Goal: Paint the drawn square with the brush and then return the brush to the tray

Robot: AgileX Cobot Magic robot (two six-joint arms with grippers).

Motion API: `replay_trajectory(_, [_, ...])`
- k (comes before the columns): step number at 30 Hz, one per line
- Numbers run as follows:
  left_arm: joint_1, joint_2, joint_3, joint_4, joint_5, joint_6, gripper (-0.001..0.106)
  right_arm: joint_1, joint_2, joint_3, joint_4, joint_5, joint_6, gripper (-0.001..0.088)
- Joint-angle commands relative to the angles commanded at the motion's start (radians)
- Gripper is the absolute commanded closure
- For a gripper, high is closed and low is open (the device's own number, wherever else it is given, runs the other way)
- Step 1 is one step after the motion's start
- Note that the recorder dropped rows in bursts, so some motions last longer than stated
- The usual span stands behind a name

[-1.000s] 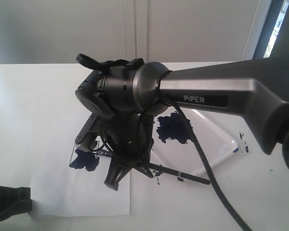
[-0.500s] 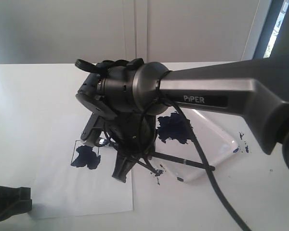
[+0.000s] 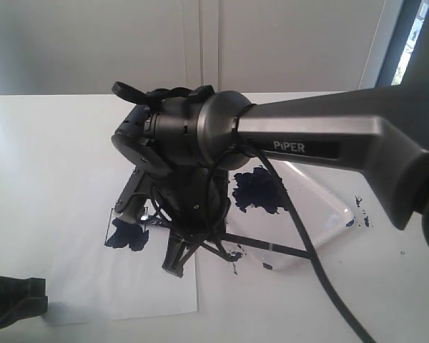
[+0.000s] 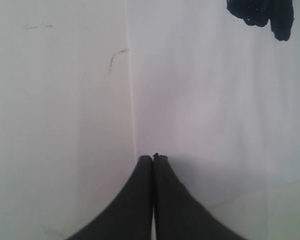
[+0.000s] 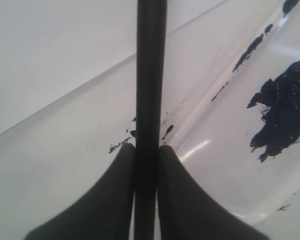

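Swept back leftward since half a second ago. Pinching the brush (image 3: 257, 244) in the right gripper (image 5: 147, 150), handle trailing lower right over the tray (image 3: 322, 207), bristles toward the drawn square (image 3: 125, 232) at lower left. Keeping the left gripper (image 4: 153, 157) pressed together, empty.

One word can be read: "PiPER", in pale letters with a small i. It is printed on a black strip (image 3: 304, 148) set into the grey forearm link of the right arm (image 3: 365, 139). The strip runs along the link, right of the scene's middle and just right of the round wrist joint (image 3: 218, 128). The letters stand upright and read left to right.
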Motion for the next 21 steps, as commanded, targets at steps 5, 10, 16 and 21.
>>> replay_trajectory(5, [0.0,0.0,0.0,0.002,0.0,0.0,0.105,0.0,0.0,0.0,0.03,0.0,-0.002,0.0868])
replay_trajectory(10, [0.0,0.0,0.0,0.002,0.0,-0.002,0.105,0.0,0.0,0.0,0.075,0.0,-0.011,0.0868])
replay_trajectory(16, [0.0,0.0,0.0,0.002,0.0,-0.007,0.105,0.0,-0.019,0.01,0.1,0.0,-0.021,0.0868])
replay_trajectory(21, [0.0,0.0,0.0,0.002,0.0,-0.012,0.105,0.0,-0.052,0.052,0.096,0.0,-0.028,0.0868])
